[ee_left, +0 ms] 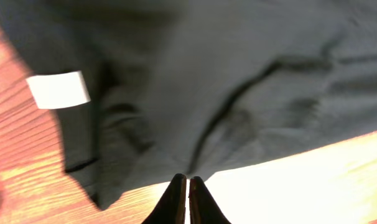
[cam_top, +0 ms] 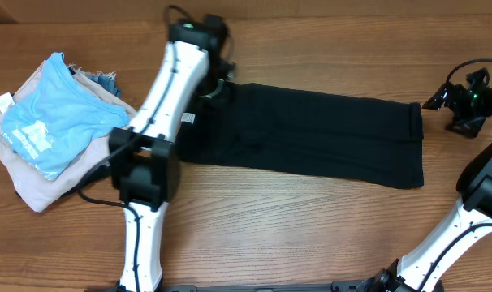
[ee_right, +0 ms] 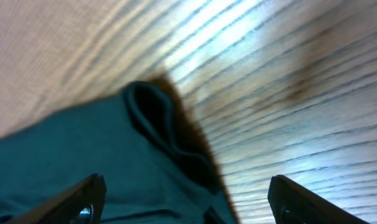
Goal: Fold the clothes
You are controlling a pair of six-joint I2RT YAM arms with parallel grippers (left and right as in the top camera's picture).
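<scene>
A black garment (cam_top: 311, 134) lies spread flat across the middle of the table. My left gripper (cam_top: 216, 83) is at its far left corner. In the left wrist view the fingers (ee_left: 188, 182) are shut, with the tips empty above the garment (ee_left: 238, 74), and a crease runs up from them. A white label (ee_left: 58, 89) shows on the cloth. My right gripper (cam_top: 442, 99) hovers just past the garment's far right corner. In the right wrist view its fingers (ee_right: 191, 202) are wide open over that corner (ee_right: 114, 155).
A stack of folded clothes (cam_top: 35, 174) sits at the left, with a light blue shirt (cam_top: 55, 122) on top. Bare wooden tabletop (cam_top: 311, 235) runs along the front. The left arm's body (cam_top: 148, 162) crosses the table to the left of the garment.
</scene>
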